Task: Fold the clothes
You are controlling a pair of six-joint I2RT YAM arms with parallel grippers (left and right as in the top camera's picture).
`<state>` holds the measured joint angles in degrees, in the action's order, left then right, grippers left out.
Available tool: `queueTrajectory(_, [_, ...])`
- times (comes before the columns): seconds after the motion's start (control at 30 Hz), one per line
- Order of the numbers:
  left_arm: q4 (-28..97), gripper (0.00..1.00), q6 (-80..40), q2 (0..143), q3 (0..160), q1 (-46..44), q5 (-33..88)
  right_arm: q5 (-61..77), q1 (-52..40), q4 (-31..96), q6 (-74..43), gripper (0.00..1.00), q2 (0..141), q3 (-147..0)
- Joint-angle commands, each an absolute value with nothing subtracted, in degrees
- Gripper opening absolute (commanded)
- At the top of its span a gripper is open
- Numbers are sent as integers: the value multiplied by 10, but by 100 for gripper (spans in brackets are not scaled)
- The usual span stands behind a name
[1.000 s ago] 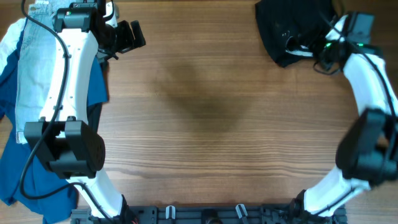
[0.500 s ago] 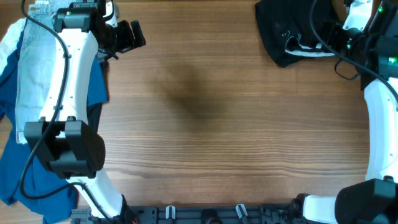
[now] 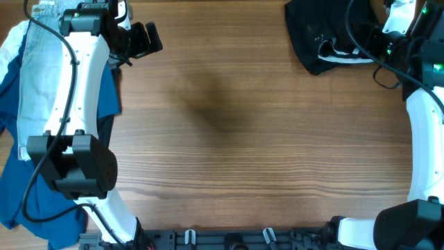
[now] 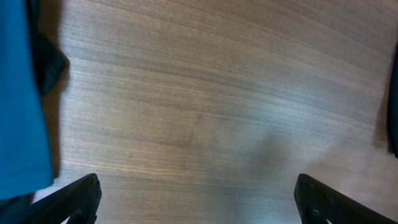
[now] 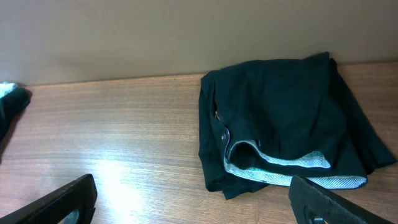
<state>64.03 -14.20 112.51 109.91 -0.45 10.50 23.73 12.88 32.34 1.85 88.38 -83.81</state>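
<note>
From above, the black shorts [image 3: 325,33] lie in a rumpled heap at the far right corner of the tabletop [image 3: 229,139], with a strip of their pale waistband lining [image 3: 345,59] showing along the heap's near side. My right arm [image 3: 418,132] rises along the right edge, and its wrist sits just beside the shorts among cables; I cannot pick out its fingers from here. My left end effector [image 3: 144,40] is near the far left corner, well apart from the shorts, and holds nothing. Along the left edge lie the pale-blue denim shorts [image 3: 35,76] on top of a deep-blue garment [image 3: 41,201].

In the left wrist view, my left end effector's two fingers [image 4: 78,196] are spread wide at the bottom corners, with only bare wood between them. The deep-blue garment fills the left side, with a bit of black cloth [image 4: 50,62] beside it. A dark strip shows at the right border; I cannot tell what it is.

In the right wrist view, my right end effector [image 5: 193,186] is also spread wide and holds nothing, its fingers [image 5: 71,199] at the bottom corners. The black shorts lie ahead and to the right, close to the far edge, with the unbuttoned waist turned towards me and the pale lining curling open. My fingers are apart from the fabric.
</note>
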Motion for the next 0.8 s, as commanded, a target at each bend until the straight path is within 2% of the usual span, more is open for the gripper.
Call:
queueTrajectory(0.0, [605,100,-137,1103,1106,-5,74,231,126,322,30,100,889,-840])
queueTrajectory(0.1, [529,100,-82,1038,1106,-5,74,231,126,322,30,100,889,-840])
queueTrajectory(0.2, [505,100,8,967,1106,-3,74,231,126,322,30,100,889,-840])
queueTrajectory(0.33, [484,100,8,878,1050,21,74,231,126,322,30,100,889,-840])
queueTrajectory(0.6, [200,100,-8,563,584,110,161,231,126,322,30,100,889,-840])
queueTrajectory(0.77, [45,100,-26,398,328,122,160,231,126,322,30,100,889,-840])
